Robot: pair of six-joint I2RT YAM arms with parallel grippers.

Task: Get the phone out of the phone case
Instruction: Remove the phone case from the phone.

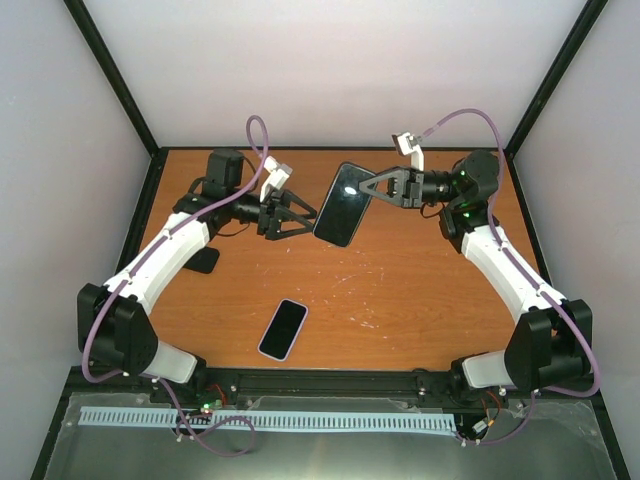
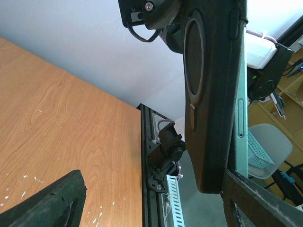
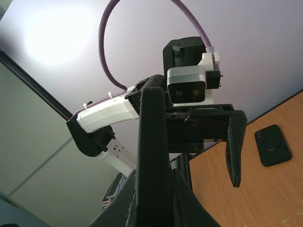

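Black and glossy, the phone hangs above the table in the upper middle of the top view, screen toward the camera. The phone case is on its back, ringed side facing the left wrist camera. My right gripper is clenched on the phone, biting its right long edge near the upper end. My left gripper is spread wide and grasps nothing. It sits just left of the phone, by the lower half of the left long edge; I can't tell whether a fingertip touches.

The long axis runs nearly top to bottom in the top view, lower end leaning slightly left. In the left wrist view it stands upright at the right of the frame, its lower end just above the right-hand finger and well apart from the other finger.

So the left arm is free and nearer the unheld end. I judge it must shift toward that end to centre the case lip between its fingers before closing.

A second handset lies flat at lower centre, and a loose black case lies on the table too.
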